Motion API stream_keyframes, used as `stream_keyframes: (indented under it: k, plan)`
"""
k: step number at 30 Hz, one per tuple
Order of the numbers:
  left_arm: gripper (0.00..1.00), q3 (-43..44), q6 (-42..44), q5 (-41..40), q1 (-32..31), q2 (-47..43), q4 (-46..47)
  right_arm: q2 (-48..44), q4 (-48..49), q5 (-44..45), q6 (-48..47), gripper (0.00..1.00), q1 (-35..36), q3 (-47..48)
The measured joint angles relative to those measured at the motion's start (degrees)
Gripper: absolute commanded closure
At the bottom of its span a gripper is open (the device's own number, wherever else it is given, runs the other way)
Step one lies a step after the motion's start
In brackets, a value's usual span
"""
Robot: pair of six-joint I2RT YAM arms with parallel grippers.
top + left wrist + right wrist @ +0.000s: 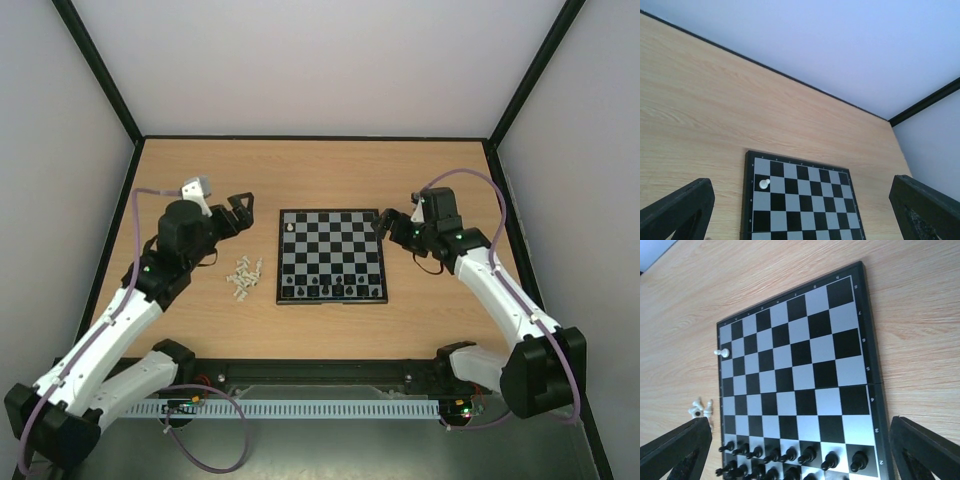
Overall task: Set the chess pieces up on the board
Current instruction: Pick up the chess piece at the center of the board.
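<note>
Overhead view of a wooden counter (330,170) with a small black-and-silver board (345,245) at its centre and a robot arm on each side.

Black pieces (330,289) stand upright in two tidy rows along the board's near edge, so that side looks fully set up. One white piece (290,228) stands upright in the leftmost column, one row in from the far edge. That is where a first white pawn would go. The other white pieces (243,276) lie in a loose heap on the counter just beside the board's left edge. They are close to the left arm (110,335), which is probably the one meant to collect them.

The left jaws hang above the counter near the board's far left corner, close to the lone white piece. They are spread wide and hold nothing. In the left wrist view the dark fingers (680,210) sit in the bottom corners of the picture, with the board showing between them.

The right arm (500,295) reaches to the board's far right corner. The right jaws are just as wide and empty, and their fingers (925,445) frame the board from above.

Jaws this wide suit arms ready to fetch another piece. White's side is barely begun. The heaped pieces are tiny next to the jaws and many lie on their sides, so each pick will likely need careful aim to lift just one and stand it upright.
</note>
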Motion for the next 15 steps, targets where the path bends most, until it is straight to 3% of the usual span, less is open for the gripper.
stream_keyframes:
  k: [5,15]
  plan:
    - [0.00,-2.1,0.0,-0.4,0.0,-4.9,-0.2,-0.7,-0.1,-2.3,0.5,0.01,0.0,-0.1]
    - [0.00,-5.1,0.0,1.1,0.0,-5.6,-0.4,-2.1,-0.2,-3.4,0.9,0.01,0.3,-3.2]
